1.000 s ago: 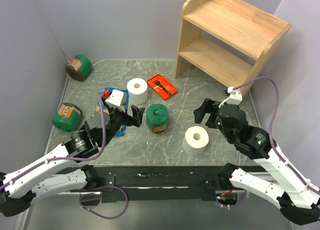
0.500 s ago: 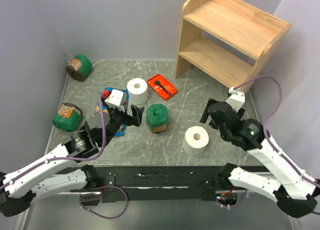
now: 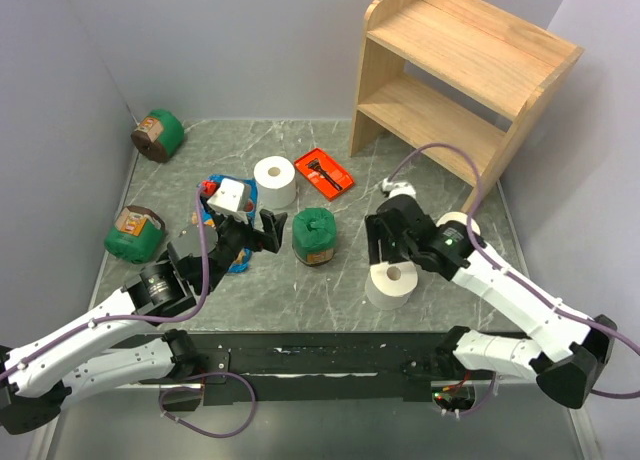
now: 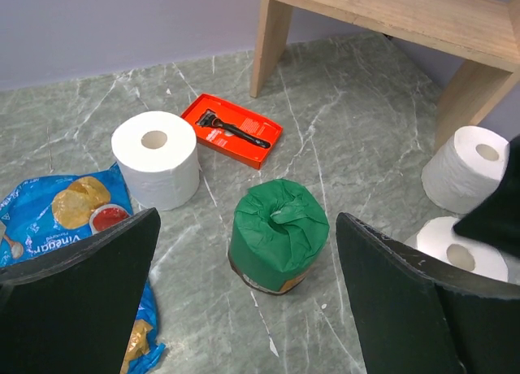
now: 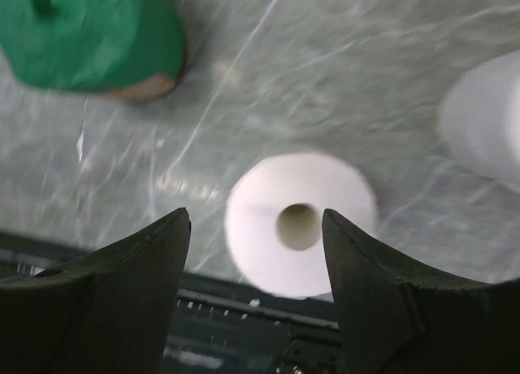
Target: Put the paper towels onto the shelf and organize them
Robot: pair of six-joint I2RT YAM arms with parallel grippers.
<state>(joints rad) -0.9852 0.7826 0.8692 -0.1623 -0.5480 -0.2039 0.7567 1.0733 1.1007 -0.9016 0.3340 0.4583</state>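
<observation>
Three white paper towels stand upright on the marble table: one at the back (image 3: 274,181) (image 4: 156,158), one by the near edge (image 3: 391,282) (image 5: 301,223) (image 4: 455,256), and one near the shelf leg (image 3: 455,220) (image 4: 467,169) (image 5: 487,118), partly behind my right arm. The wooden shelf (image 3: 460,70) (image 4: 390,8) stands at the back right with both tiers bare. My right gripper (image 3: 385,245) (image 5: 253,215) hovers just above the near roll, jaws apart and touching nothing. My left gripper (image 3: 265,230) (image 4: 248,219) is wide open, facing a green-wrapped roll (image 3: 314,235) (image 4: 279,244).
Two more green-wrapped rolls (image 3: 157,133) (image 3: 135,232) lie along the left wall. A red tray holding a razor (image 3: 323,171) (image 4: 231,130) sits beside the back roll. A blue snack bag (image 3: 232,260) (image 4: 65,219) lies under my left arm. The black rail (image 5: 244,325) runs just in front of the near roll.
My right arm has swung left and down from the right side to above the near roll, its jaws narrowing. That uncovered the roll by the shelf leg. The left arm is still.
</observation>
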